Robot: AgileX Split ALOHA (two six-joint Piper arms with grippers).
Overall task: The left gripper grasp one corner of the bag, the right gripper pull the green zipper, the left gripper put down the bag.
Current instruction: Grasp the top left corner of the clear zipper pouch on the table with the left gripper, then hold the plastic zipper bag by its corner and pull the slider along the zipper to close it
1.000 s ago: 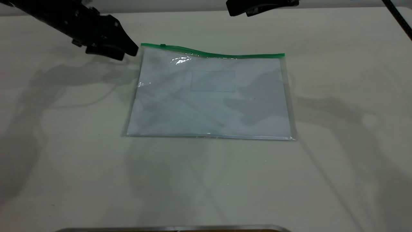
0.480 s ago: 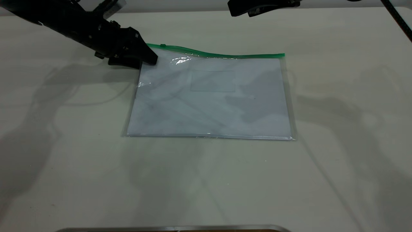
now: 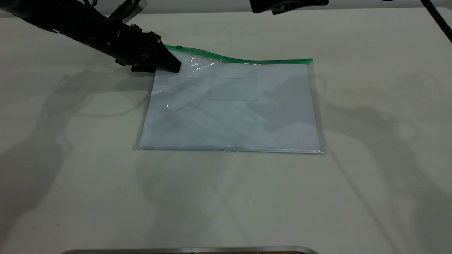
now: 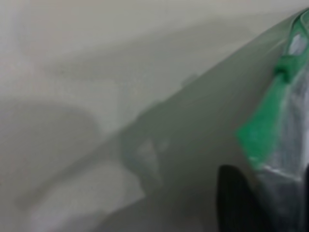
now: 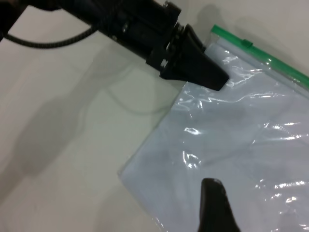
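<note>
The bag [image 3: 229,109] lies flat on the table, clear plastic with white paper inside and a small card pocket [image 3: 233,89]. The green zipper [image 3: 247,60] runs along its far edge, with the slider [image 3: 179,47] near the far-left end. My left gripper [image 3: 174,66] is closing on the far-left corner of the bag [image 3: 169,51], which is a little raised and crinkled. In the left wrist view the green corner [image 4: 258,135] sits between the jaws. My right gripper [image 3: 282,5] hovers high behind the bag; its view shows the left gripper [image 5: 215,77] on the corner.
The pale table [image 3: 70,176] spreads wide around the bag. A metal edge [image 3: 190,249] runs along the near side. A thick black cable [image 3: 438,19] crosses the far-right corner.
My left gripper has moved right from beside the bag onto its far-left green corner. The corner and the zipper's left end have risen slightly and the plastic has crinkled. The right arm has barely moved.
</note>
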